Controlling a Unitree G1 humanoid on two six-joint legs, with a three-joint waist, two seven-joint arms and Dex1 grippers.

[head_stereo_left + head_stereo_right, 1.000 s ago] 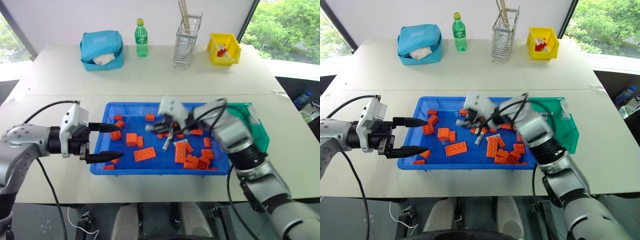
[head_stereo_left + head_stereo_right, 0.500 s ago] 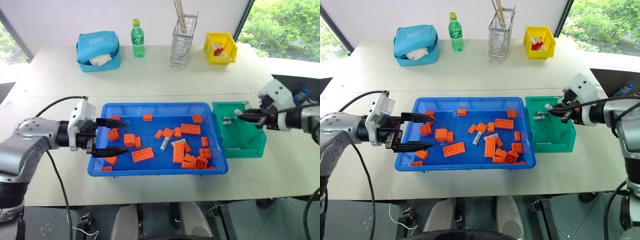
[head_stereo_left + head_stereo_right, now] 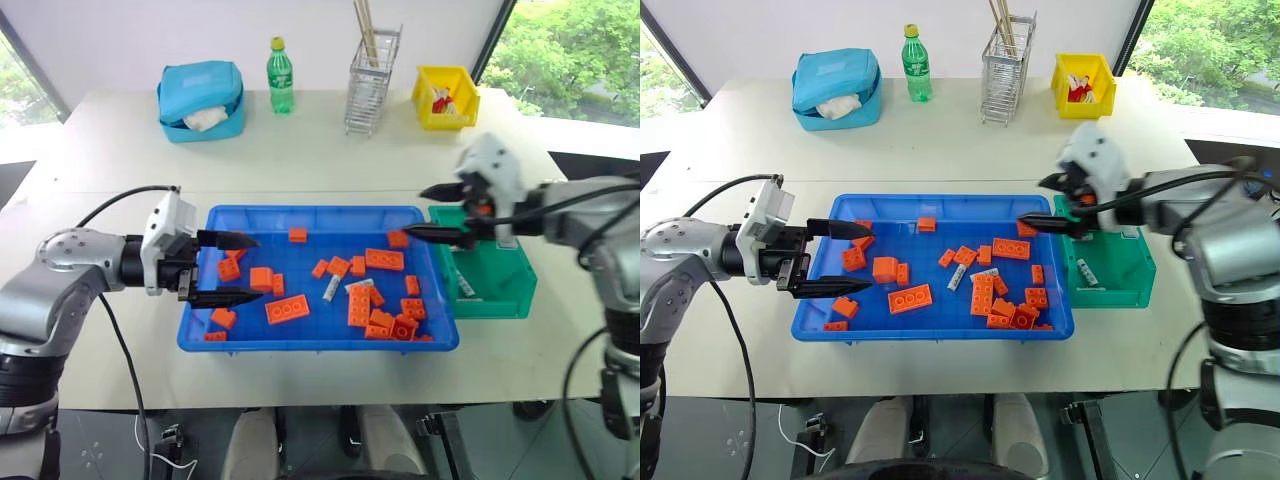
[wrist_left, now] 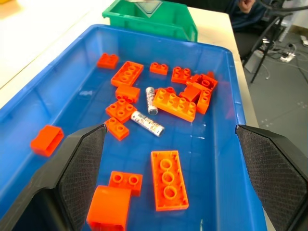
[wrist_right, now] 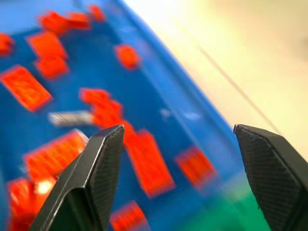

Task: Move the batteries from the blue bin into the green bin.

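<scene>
Partly done: several batteries lie in the green bin (image 3: pixel 1130 282); two batteries (image 4: pixel 147 122) remain in the blue bin (image 3: pixel 300 343); right gripper (image 3: pixel 432 212) and left gripper (image 3: pixel 229 268) empty, jaws apart

Right end effector (image 3: pixel 432 212) hides part of the green bin (image 3: pixel 500 285) rim. Orange bricks (image 5: pixel 144 163) in its wrist view smeared, studs unreadable. Yellow bin (image 3: pixel 446 97) contents too small to identify.
</scene>
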